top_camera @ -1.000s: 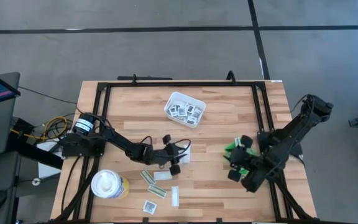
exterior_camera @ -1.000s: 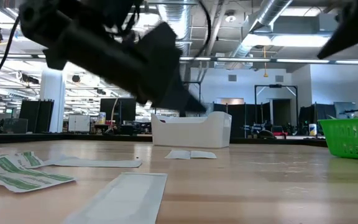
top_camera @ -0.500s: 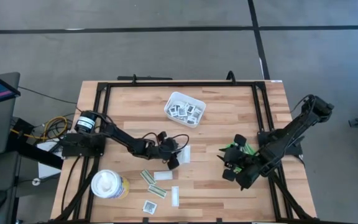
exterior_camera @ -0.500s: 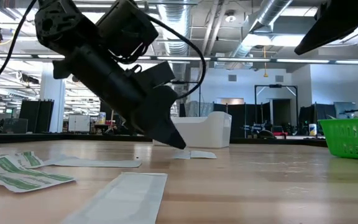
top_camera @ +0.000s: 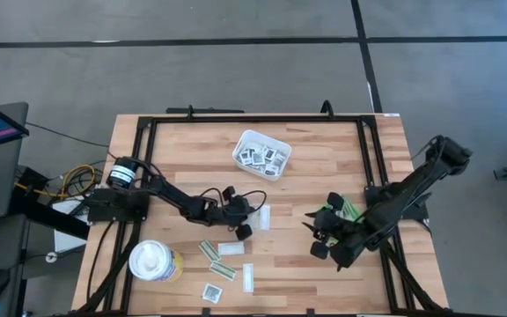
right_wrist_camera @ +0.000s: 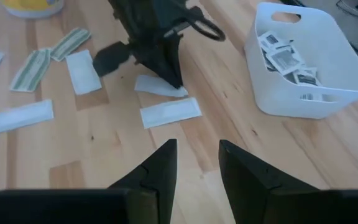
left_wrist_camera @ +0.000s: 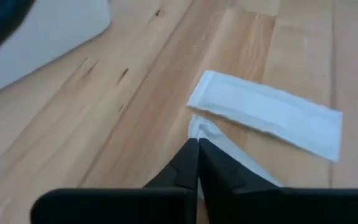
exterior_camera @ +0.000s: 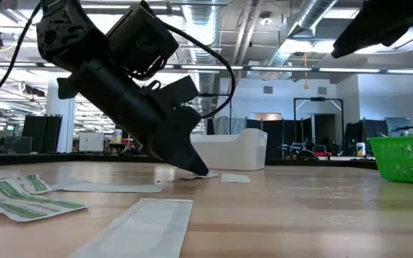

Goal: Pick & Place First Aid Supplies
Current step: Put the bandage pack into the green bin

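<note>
The white tray [top_camera: 261, 152] serves as the landmark here. Nearest the table's front edge, well on the near side of the tray, loose first aid supplies are lying flat: a square white packet [top_camera: 211, 291], olive-striped strips [top_camera: 218, 267] and a long white packet [top_camera: 247, 277], with a white-lidded jar [top_camera: 153, 261] standing off to their side. They are likely lying scattered there because they are waiting to be picked one at a time.

Closer to the tray, the left gripper [top_camera: 244, 228] is pressing down on the wood with its fingers pinched together on the corner of a flat white packet [right_wrist_camera: 160, 86]; in the left wrist view the closed fingertips [left_wrist_camera: 196, 160] are meeting right on that packet's crumpled edge. The steep tilt of the arm suggests it is nipping a thin edge, since such a flat thing offers nothing else to grip. A second white packet [left_wrist_camera: 267, 112] is lying just beside it, on the right gripper's side.

The right gripper [top_camera: 322, 238] is hovering over the table to the tray's right, jaws standing moderately apart and holding nothing, apparently waiting, with the green bin [top_camera: 342, 210] just behind it.

The tray itself is holding a loose heap of square white packets with dark print [right_wrist_camera: 284, 56]. What the bin holds cannot be told.
</note>
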Controlling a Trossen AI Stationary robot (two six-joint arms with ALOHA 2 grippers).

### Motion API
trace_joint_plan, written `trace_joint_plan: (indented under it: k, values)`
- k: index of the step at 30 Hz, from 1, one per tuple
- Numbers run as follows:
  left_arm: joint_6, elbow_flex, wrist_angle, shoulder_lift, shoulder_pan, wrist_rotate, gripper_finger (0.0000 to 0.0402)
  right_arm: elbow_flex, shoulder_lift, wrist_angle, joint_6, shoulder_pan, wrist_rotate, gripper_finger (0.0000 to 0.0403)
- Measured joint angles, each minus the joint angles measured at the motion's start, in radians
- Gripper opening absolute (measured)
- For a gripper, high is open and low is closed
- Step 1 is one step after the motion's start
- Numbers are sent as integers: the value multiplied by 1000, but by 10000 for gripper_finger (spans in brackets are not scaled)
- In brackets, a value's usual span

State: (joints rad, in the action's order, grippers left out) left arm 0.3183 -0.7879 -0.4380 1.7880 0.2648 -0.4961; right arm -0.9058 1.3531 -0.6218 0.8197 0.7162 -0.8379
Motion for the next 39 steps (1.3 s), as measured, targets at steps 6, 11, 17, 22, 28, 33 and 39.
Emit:
trace_joint_plan:
  k: [6,11,17,22,28,33,39]
  values:
    - [-67,-4,-114,-49,50,-5,7,0,130,119,-69,-70,-3,113]
    - [-171,-6,-286,-48,100,-9,7,0,250,252,-75,-176,89,113]
    - [-253,-7,-349,-48,143,-26,5,0,303,416,-186,-261,337,113]
    - [-263,-6,-355,-47,165,-86,6,0,275,470,-272,-249,409,113]
    - [-263,-6,-372,-47,195,-182,5,0,204,397,-365,-220,398,113]
    - [-263,-6,-379,-47,206,-192,5,80,115,479,-397,-214,293,113]
    - [-262,-6,-401,-47,205,-192,5,338,90,1073,-448,-300,522,113]
